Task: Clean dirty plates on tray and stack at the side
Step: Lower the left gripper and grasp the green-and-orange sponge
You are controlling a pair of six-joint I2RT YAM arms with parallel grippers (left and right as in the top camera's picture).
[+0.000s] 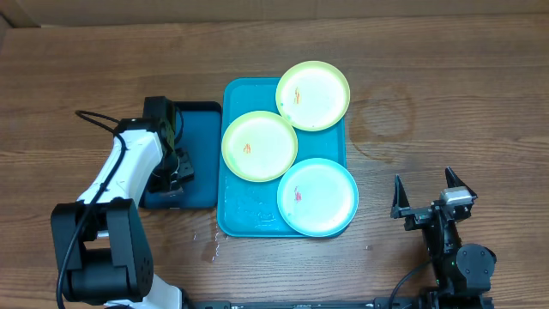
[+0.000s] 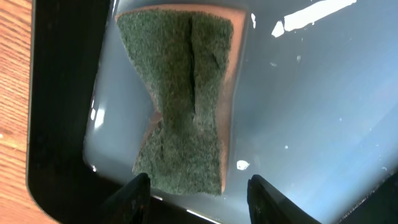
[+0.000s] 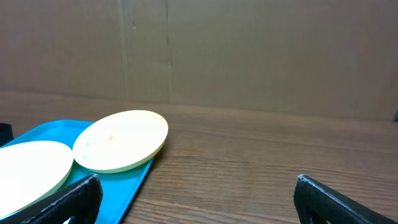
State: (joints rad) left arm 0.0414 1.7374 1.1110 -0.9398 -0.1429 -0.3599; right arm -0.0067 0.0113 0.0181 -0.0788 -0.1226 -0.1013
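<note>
Tray (image 1: 249, 210): turquoise, centre of overhead frame.
Plates: 3, all on tray; upper green plate (image 1: 313, 94) overhangs top rim, mid green plate (image 1: 259, 144) centre-left, blue plate (image 1: 317, 196) lower right.
L gripper (image 2: 198, 190): fingers apart, nothing grasped; sponge (image 2: 180, 93) end betw. tips, in dark tray (image 1: 202, 129).
R gripper (image 1: 425, 196): lower right, fingers wide, empty.

Left end effector (image 2: 198, 186) fingers cut off below — contact with sponge (image 2: 180, 106) unclear
</note>
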